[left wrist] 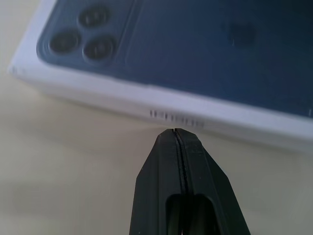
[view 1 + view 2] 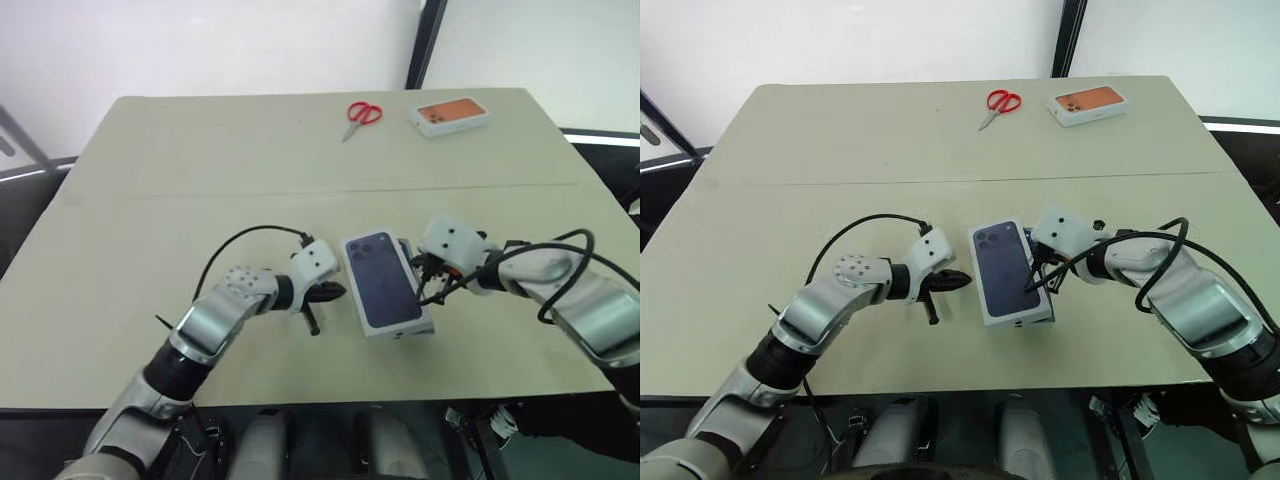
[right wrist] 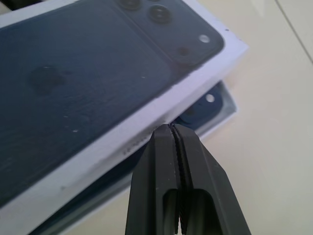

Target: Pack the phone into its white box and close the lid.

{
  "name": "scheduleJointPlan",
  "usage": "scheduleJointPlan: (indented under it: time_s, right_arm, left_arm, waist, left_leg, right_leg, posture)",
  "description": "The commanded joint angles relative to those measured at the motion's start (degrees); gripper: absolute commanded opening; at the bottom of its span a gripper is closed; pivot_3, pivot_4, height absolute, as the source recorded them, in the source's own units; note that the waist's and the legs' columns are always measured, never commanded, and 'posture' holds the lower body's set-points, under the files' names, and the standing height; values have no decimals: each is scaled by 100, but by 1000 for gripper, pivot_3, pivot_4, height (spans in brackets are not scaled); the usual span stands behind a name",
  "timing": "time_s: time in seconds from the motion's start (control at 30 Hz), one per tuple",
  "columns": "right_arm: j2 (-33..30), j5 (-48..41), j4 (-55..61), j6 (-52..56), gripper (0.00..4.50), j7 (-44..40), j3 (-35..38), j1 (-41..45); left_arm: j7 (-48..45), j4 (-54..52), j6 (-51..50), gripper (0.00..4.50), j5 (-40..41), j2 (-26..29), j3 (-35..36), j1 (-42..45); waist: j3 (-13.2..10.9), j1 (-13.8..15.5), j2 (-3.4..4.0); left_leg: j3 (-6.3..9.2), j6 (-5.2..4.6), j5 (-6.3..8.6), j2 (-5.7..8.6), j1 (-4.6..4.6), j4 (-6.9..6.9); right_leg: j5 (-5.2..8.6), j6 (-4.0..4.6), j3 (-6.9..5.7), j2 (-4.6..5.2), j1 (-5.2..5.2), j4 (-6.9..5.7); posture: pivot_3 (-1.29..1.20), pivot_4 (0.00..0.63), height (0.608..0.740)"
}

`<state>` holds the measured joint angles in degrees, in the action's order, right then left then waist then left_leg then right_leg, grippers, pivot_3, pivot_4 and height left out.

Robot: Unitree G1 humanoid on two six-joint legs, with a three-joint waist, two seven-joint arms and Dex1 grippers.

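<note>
The lid (image 2: 383, 280), white with a dark blue phone printed on top, lies askew over the white box (image 3: 231, 104) near the table's front. At one corner the lid leaves the box uncovered, and the phone (image 3: 199, 106) shows there inside it, dark blue with a camera lens. My left gripper (image 2: 335, 291) is shut and empty, its tip (image 1: 176, 131) close to the lid's left long side. My right gripper (image 2: 425, 288) is shut too, its tip (image 3: 171, 127) against the lid's right side wall, above the exposed box corner.
Red-handled scissors (image 2: 361, 114) and a white box with an orange phone picture (image 2: 449, 115) lie at the far edge of the beige table (image 2: 150, 220). The table's front edge runs just below the lid.
</note>
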<state>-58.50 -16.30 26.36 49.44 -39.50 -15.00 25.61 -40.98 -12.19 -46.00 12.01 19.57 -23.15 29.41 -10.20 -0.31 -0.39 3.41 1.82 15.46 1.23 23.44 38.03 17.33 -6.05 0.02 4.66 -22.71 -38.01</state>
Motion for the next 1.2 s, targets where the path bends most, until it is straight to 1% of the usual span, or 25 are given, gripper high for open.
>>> scheduleJointPlan:
  time_s: [0.03, 0.37, 0.87, 1.2]
  right_arm:
    - [-23, 24, 387, 9, 67, -169, 168, -78]
    - [-221, 61, 663, -17, 67, -483, 429, -431]
    - [-60, 366, 438, -3, 67, -473, 496, -457]
    - [-7, 443, 443, 14, 67, -486, 571, -731]
  left_arm:
    - [22, -217, 57, 0, 132, -99, 158, 24]
    - [-81, -363, 206, 0, 155, -139, 96, 11]
    - [-69, -210, 285, 0, 67, -285, 20, 166]
    - [-118, -154, 329, 0, 59, -307, -26, 163]
  waist:
    - [0, -19, 0]
    - [0, -8, 0]
    - [0, -15, 0]
    - [0, -13, 0]
  left_leg:
    - [1, 0, 0, -1, 0, 0]
    - [1, 0, 0, -1, -2, -1]
    - [1, 0, 0, -1, -2, 0]
    - [0, 1, 0, -1, -2, 0]
  right_leg:
    - [0, 0, 0, -1, -1, 0]
    - [0, 0, 0, -1, 1, 0]
    - [0, 0, 0, -1, 2, 0]
    - [0, 0, 0, -1, 3, -1]
  posture:
    - [0, 150, 740]
    - [0, 150, 740]
    - [0, 150, 740]
    - [0, 150, 740]
